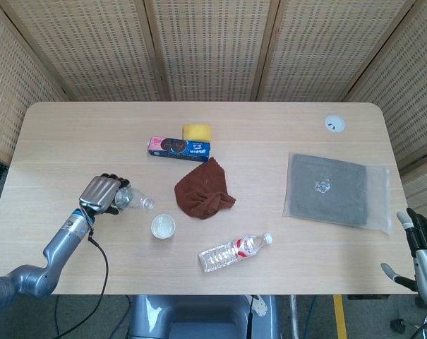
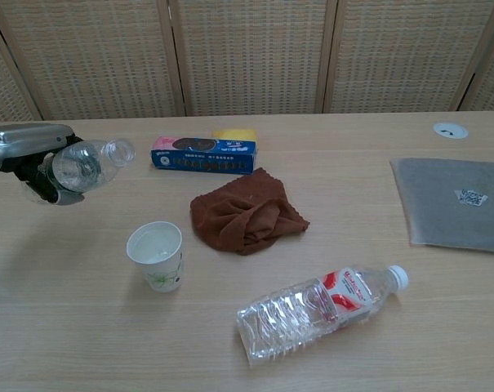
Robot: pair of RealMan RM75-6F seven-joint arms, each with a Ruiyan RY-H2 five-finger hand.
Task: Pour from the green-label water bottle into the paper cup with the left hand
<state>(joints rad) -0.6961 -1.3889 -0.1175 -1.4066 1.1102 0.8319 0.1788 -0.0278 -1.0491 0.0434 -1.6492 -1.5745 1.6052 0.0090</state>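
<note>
My left hand (image 1: 101, 193) (image 2: 28, 151) grips a clear water bottle (image 1: 130, 200) (image 2: 90, 163), uncapped, lying roughly level with its neck raised and pointing right. Its label is hidden inside the hand. The bottle hangs above the table, up and to the left of the white paper cup (image 1: 162, 227) (image 2: 157, 256), which stands upright with water in it. My right hand (image 1: 423, 244) shows only at the lower right edge of the head view, off the table, fingers spread and holding nothing.
A second clear bottle with a red label (image 1: 234, 252) (image 2: 320, 310) lies capped on its side near the front edge. A brown cloth (image 1: 202, 191) (image 2: 247, 211), a blue biscuit box (image 1: 178, 147) (image 2: 203, 154), a yellow sponge (image 1: 196, 131) and a grey bag (image 1: 337, 191) (image 2: 456, 201) lie further back.
</note>
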